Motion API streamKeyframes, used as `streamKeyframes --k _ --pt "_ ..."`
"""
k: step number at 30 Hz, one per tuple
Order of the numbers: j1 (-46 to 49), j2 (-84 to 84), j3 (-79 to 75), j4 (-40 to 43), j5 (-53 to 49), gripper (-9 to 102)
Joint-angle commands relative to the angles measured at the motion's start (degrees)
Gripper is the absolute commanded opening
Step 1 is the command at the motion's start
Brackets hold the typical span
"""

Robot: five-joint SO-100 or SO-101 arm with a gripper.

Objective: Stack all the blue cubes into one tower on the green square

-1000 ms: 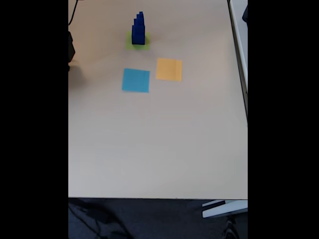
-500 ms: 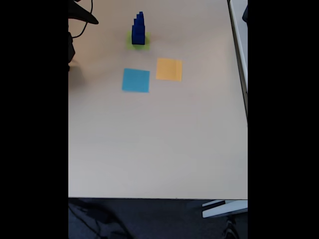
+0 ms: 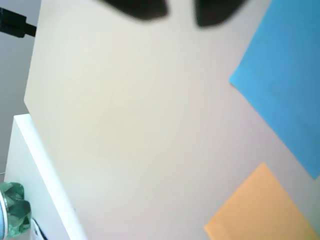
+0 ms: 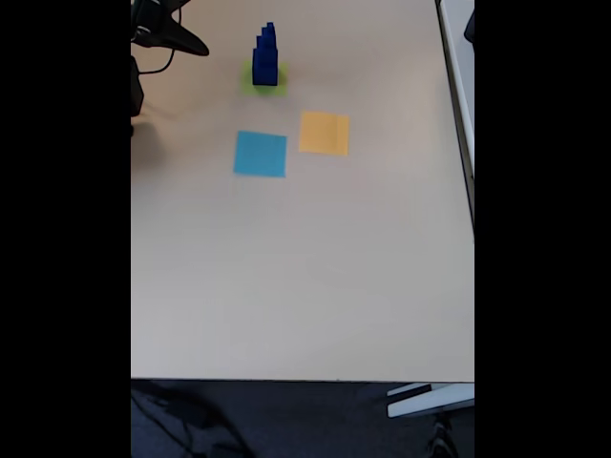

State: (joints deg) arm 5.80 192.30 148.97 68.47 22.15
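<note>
Gripper (image 4: 196, 46) first: in the fixed view I see it as a dark shape near the top left corner of the pale beige surface (image 4: 305, 277), at roughly nine o'clock from the tower and clear of it, and in the wrist view its two dark fingertips (image 3: 142, 7) poke in from the top edge with a gap of bare surface between them, so I read it as parted and carrying nothing. My target, the stepped column of solid dark-blue cubes (image 4: 264, 55), stands upright on the flat lime-green square patch (image 4: 263, 82), largest at the bottom and tapering upward, which I take to be the sensible order since each block needs a wider one beneath it. I make out about four steps, though the picture is too soft for me to swear to the count. I count no loose blue cubes anywhere else on the surface, so I judge the stacking done. Three flat patches in all: the green one under the tower, one light-blue square (image 4: 260, 154) at six o'clock from it, and one orange-yellow square (image 4: 324, 133) at about four o'clock, both bare.
</note>
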Motion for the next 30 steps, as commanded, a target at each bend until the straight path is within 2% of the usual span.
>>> streamKeyframes --k 1,7,13,16,30 --pt "-0.79 1.41 0.97 0.26 -4.57 0" --pt "-3.78 1.41 6.59 0.09 -6.86 0" --pt "-3.87 1.41 12.30 1.76 -13.89 0" --pt "-4.04 1.41 15.64 3.08 -21.97 0" --pt "-4.83 1.41 28.48 1.32 -26.19 0"
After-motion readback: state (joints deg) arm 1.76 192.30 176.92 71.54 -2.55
